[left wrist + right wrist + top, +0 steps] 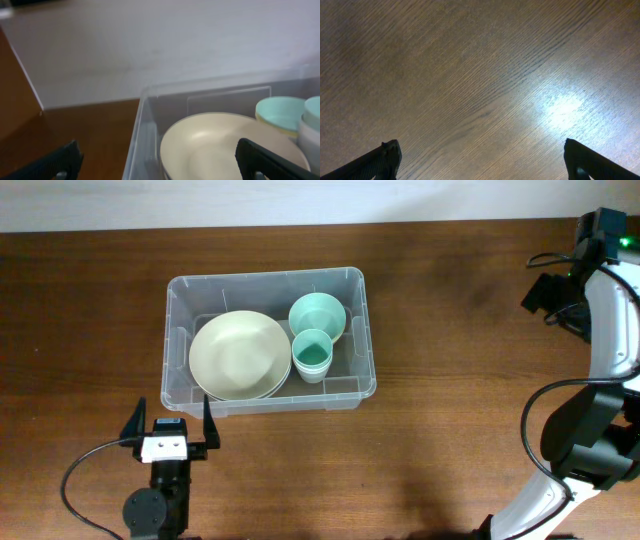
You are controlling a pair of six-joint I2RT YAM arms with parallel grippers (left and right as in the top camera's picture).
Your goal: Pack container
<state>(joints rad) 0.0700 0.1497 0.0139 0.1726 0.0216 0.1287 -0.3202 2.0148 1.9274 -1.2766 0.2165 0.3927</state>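
Clear plastic, the container point(265, 276) sits left of centre on the dark wood-grain table point(450, 380), mouth up, its long axis running left to right, roughly in line with the table's far edge. Inside, a cream plate point(238, 355) fills the left part. A mint bowl point(317, 315) stands in the far right part, and a pale cup with a mint inside point(312, 355) is just in front of it, touching or nearly touching the plate's rim.

The left claw point(173, 405) is on the near side, close to the container's near-left corner but apart from it. Its fingers are spread wide and point toward the near wall, holding nothing. Its wrist view looks over the clear wall point(145, 135) at the plate point(210, 145) and bowl point(280, 112). A black cable point(75, 475) loops in the air beside this arm.

The right arm is well apart at the table's right edge. Its claw point(482, 160) is spread wide over bare wood – empty too.
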